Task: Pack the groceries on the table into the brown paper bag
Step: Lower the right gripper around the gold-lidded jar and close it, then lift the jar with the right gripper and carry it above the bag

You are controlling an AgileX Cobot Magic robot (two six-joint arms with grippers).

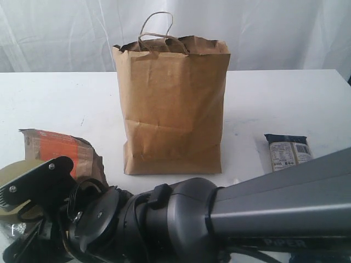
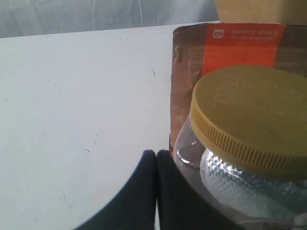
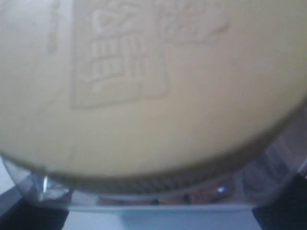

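Brown paper bag stands with nothing visibly packed: yellow-lidded jar and brown pouch sit near one side, navy packet near the other, right gripper spread astride the jar, grip uncertain, left gripper pinched shut, empty

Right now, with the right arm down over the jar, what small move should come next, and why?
Probably close the right gripper on the yellow-lidded clear jar. Its lid fills the right wrist view and dark fingers sit on either side of the clear body, though contact isn't clear. The brown paper bag stands upright, open-topped, ready for it.
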